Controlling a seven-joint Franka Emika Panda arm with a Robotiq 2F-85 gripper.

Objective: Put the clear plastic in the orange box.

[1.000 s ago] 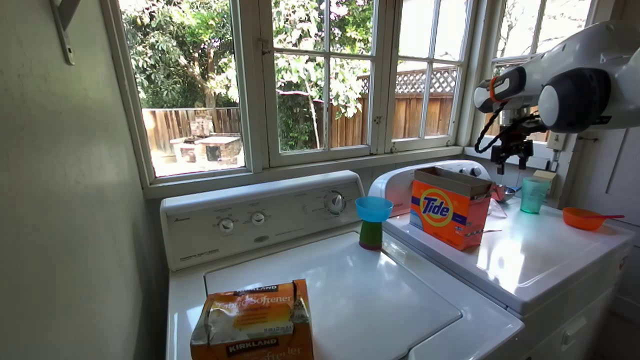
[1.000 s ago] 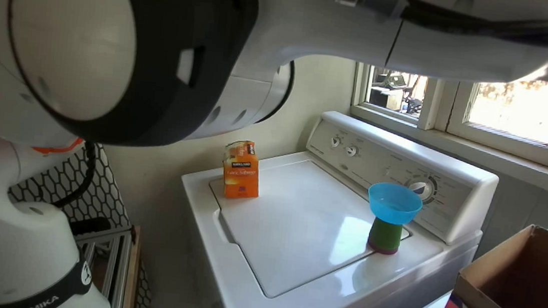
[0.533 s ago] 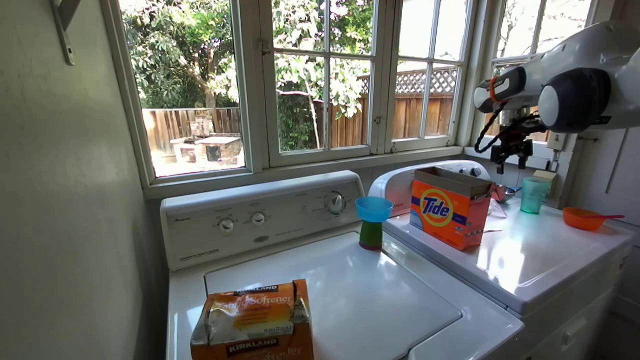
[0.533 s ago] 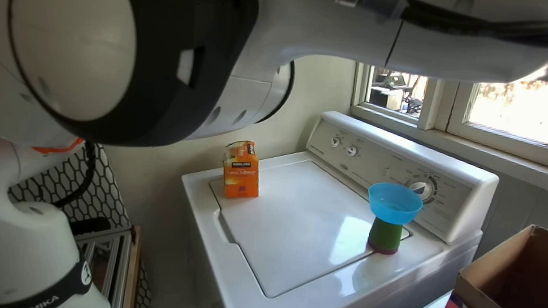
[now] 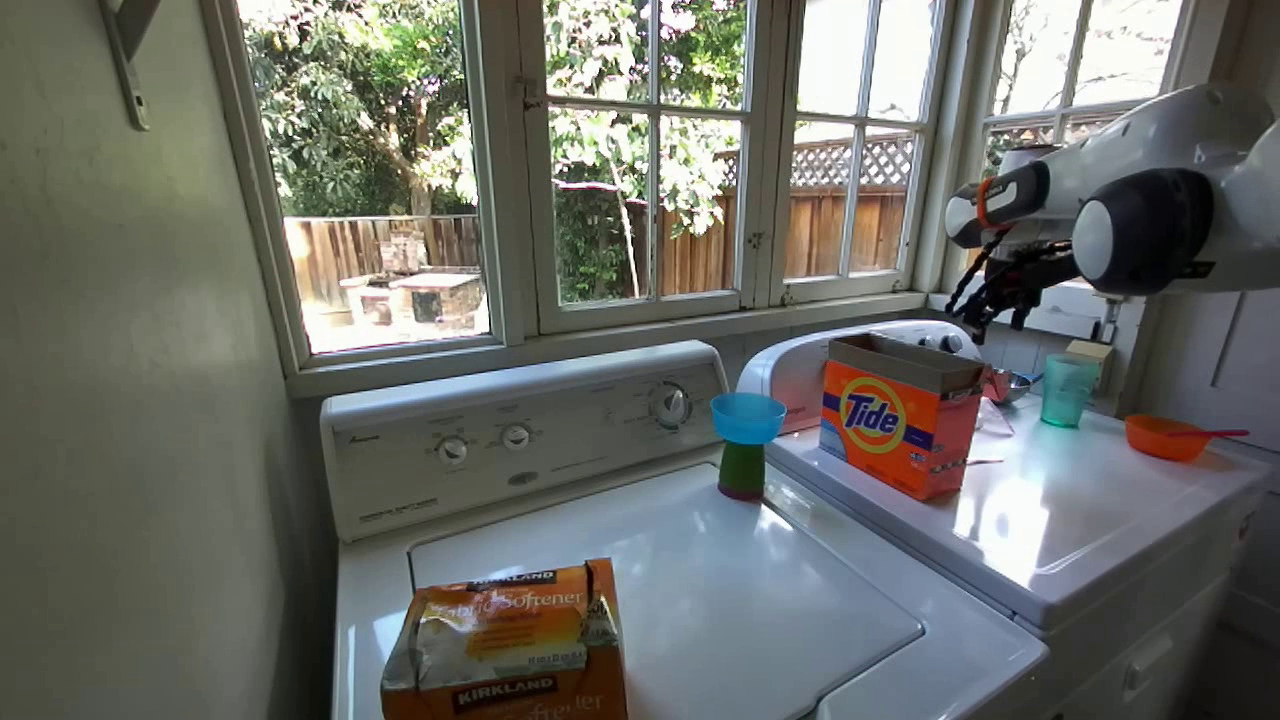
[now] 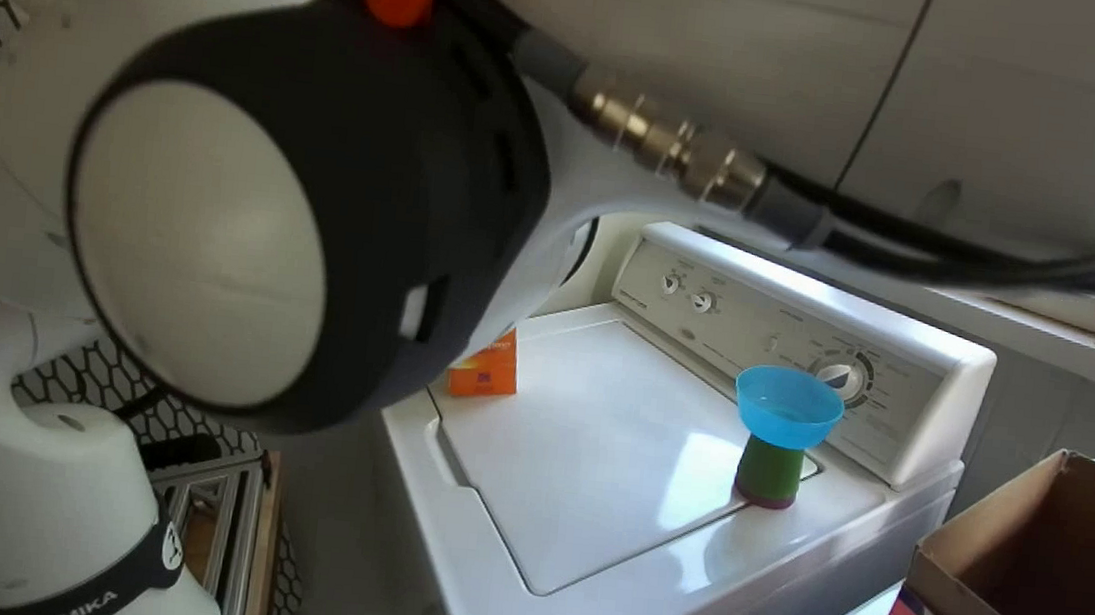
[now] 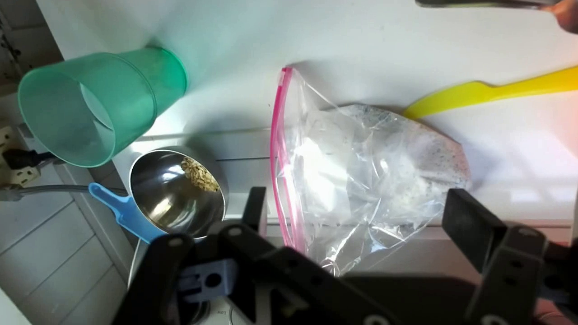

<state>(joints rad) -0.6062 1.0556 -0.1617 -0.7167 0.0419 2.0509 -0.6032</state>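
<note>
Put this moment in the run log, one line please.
Gripper: open, holding nothing | Clear plastic bag: lying on white appliance | Orange box: upright, top open | Task: bag not yet boxed

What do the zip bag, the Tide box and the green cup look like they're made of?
Zip bag: thin, glossy clear plastic film, judging by its creases, glints and see-through walls.
Tide box: likely cardboard, printed outside, dull bare brown inside.
Green cup: smooth and translucent, with light passing through; probably plastic, perhaps tinted glass.
</note>
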